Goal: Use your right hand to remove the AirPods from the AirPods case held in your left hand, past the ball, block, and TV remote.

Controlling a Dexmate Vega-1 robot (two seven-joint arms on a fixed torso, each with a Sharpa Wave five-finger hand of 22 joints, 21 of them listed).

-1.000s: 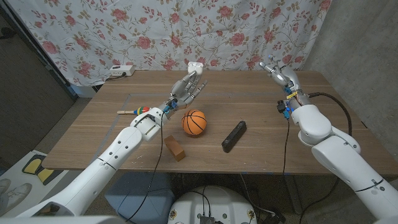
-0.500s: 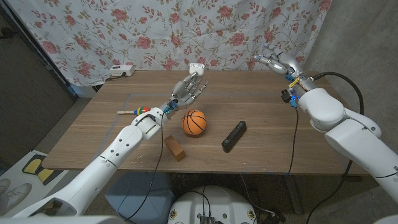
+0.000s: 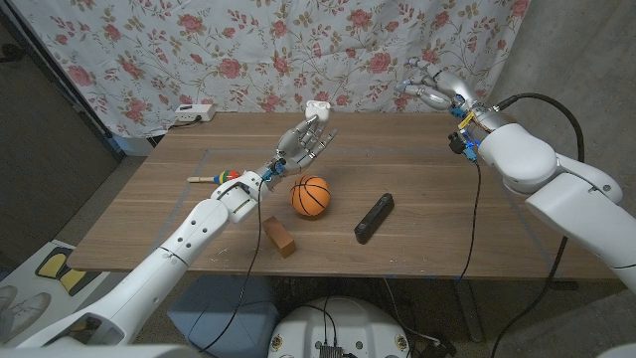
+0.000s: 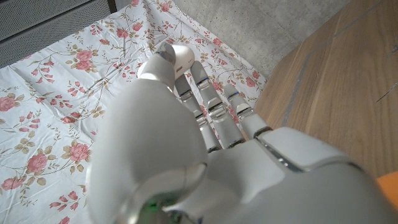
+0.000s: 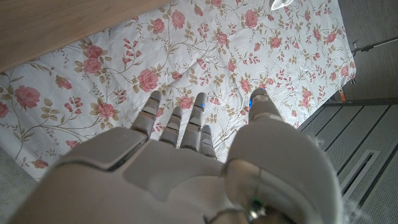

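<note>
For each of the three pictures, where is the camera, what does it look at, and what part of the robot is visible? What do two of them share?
Head view: from the robot's head, down over the table; both arms, left hand holding the case, right hand raised.
Left wrist view: behind the left hand, toward the curtain; the case at its fingertips.
Right wrist view: behind the right hand, toward the curtain.
Shared: head and left wrist views both show the case.

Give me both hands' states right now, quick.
Left hand: raised above the table, holding the white AirPods case at its fingertips.
Right hand: open, holding nothing, raised near the table's far right edge.
</note>
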